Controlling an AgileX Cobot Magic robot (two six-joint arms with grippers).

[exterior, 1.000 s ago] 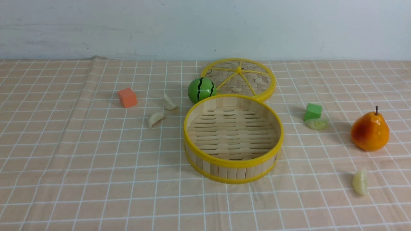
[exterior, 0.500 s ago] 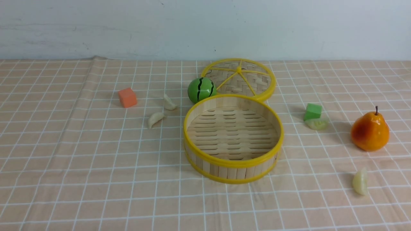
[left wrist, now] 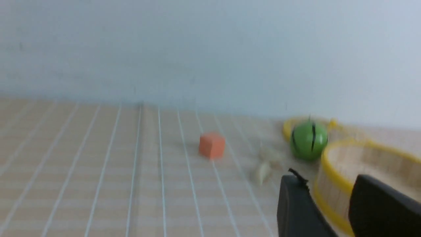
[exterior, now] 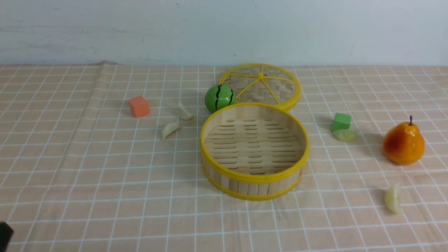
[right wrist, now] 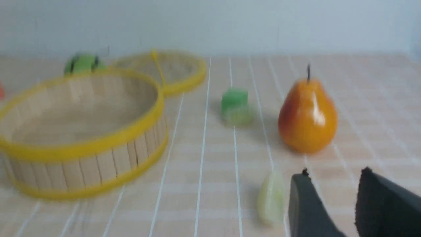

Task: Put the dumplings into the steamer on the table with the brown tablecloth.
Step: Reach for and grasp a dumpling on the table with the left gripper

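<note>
Steamer: the bamboo steamer [exterior: 252,189] is sitting mid-scene on the counter [exterior: 70,210], on the brown tablecloth [exterior: 105,157], its woven lid [exterior: 260,85] lying just behind, beside a watermelon ball [exterior: 219,97].
Dumplings: all four are lying outside it: far cream dumpling [exterior: 185,112] and near cream dumpling [exterior: 169,130] to its left, near an orange cube [exterior: 139,106]; far greenish dumpling [exterior: 345,135] just before a green cube [exterior: 341,121]; near greenish dumpling [exterior: 392,198] in front of a pear [exterior: 403,142].
Left arm: the left tool [left wrist: 325,179] is holding its fingers apart, gripping nothing.
Right arm: the right tool [right wrist: 334,172] is holding its fingers apart, the near greenish dumpling lying ahead of and well below them.
</note>
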